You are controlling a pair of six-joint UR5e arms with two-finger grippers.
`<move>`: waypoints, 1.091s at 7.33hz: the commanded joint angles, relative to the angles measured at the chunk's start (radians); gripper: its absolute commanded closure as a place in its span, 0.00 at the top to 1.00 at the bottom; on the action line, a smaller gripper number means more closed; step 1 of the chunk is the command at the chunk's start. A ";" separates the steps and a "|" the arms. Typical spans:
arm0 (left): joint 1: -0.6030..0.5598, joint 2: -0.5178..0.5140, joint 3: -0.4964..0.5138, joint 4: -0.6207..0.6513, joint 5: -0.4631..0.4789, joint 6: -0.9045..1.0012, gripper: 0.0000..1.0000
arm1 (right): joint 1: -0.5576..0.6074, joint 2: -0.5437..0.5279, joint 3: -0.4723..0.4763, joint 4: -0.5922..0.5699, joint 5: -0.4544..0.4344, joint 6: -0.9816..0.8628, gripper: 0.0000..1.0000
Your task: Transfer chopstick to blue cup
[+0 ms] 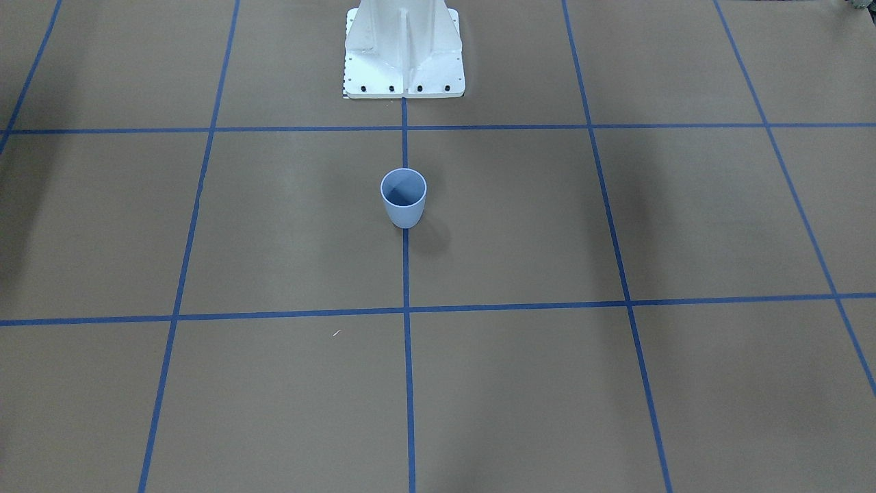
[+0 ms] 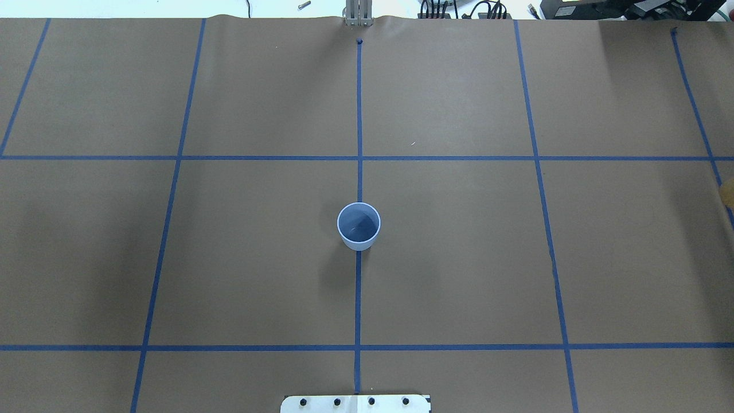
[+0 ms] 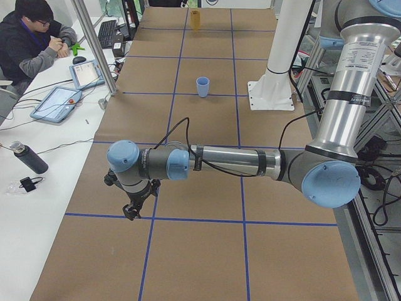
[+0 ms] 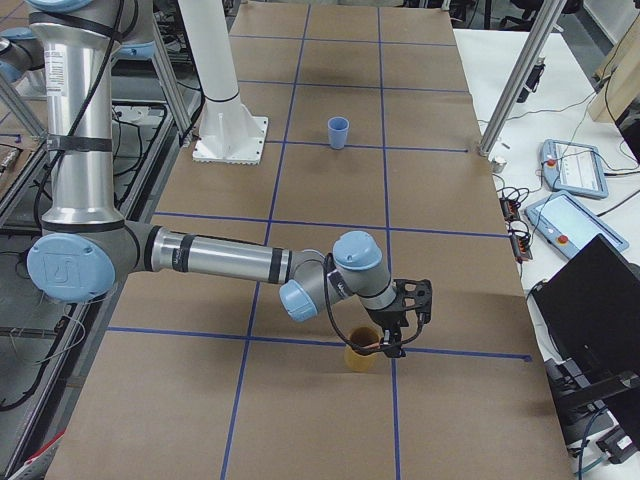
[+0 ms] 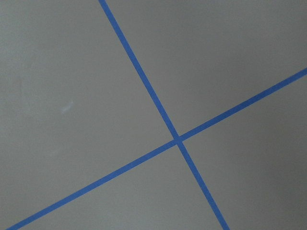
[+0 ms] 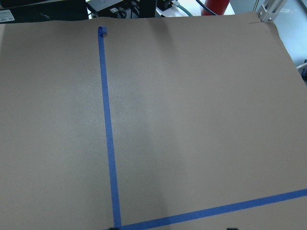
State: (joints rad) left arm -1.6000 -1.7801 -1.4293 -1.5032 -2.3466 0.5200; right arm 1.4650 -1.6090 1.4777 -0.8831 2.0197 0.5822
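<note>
So the blue cup [image 2: 359,226] stood upright at tabletop [image 2: 459,258] centre, far from both arms. The right pincer [image 4: 394,345] hung at an orange cup [image 4: 358,358] at the right end; chopstick undiscernible, presumably there. Pincer spread: mostly open; whether it was changing, couldn't tell.

A counter [image 2: 258,275] covered in brown paper is ruled into squares by blue tape lines [image 2: 359,115]. A small orange-yellow cup [image 4: 360,360] stands upright beside a tape line, low in the right-side view. A tiny white speck [image 1: 336,333] lies lower left of centre in the front view. In the left-side view, a person in a dark grey top [image 3: 31,47] sits at upper left by a white side table [image 3: 25,207], which carries two tablet-like screens [image 3: 57,103] and a dark bottle [image 3: 28,158].
</note>
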 commanded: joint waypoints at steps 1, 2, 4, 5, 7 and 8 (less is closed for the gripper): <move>0.000 0.001 0.000 0.000 0.000 0.000 0.99 | 0.000 -0.014 0.003 0.004 0.016 0.004 0.68; 0.000 0.001 -0.002 0.000 -0.002 0.000 0.99 | 0.000 -0.020 0.004 0.004 0.034 0.004 0.61; 0.000 0.001 -0.002 0.000 -0.002 0.000 0.99 | 0.000 -0.022 0.013 0.004 0.045 0.004 0.25; 0.000 0.001 -0.002 0.000 -0.002 0.000 0.99 | 0.000 -0.029 0.022 0.004 0.044 0.002 0.04; 0.000 0.001 -0.002 0.000 -0.002 -0.003 0.99 | 0.001 -0.060 0.076 0.003 0.045 0.001 0.00; 0.000 0.001 -0.002 0.000 -0.002 -0.005 0.99 | 0.014 -0.078 0.116 -0.005 0.047 -0.002 0.00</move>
State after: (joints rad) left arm -1.6000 -1.7794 -1.4312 -1.5033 -2.3485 0.5177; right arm 1.4687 -1.6651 1.5489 -0.8815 2.0645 0.5828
